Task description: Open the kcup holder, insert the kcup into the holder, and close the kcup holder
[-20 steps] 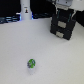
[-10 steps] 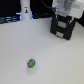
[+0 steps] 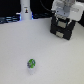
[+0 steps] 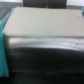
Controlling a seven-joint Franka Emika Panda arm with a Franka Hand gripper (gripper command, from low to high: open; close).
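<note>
Kcup holder (image 3: 63,29): black boxy unit at the far side of the surface (image 3: 50,55), toward the exterior view's right; drawer appears shut
Pincer (image 3: 63,19): directly over the holder, right at its top; opening cannot be told; nothing visibly held
Kcup (image 3: 31,64): green-topped pod, alone on the surface, well apart from the pincer, nearer the camera and toward the exterior view's left
Wrist view: flat grey top of the holder (image 4: 40,25) fills the frame; a teal finger shows at the left edge
Bottle-shaped post (image 3: 25,10): white, far edge, apart from both

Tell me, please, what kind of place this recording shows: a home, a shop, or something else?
Probably a lab test bench, not a home. A bare white table carries only a small kcup, a black kcup holder and a white post, with a robot arm over the holder.
</note>
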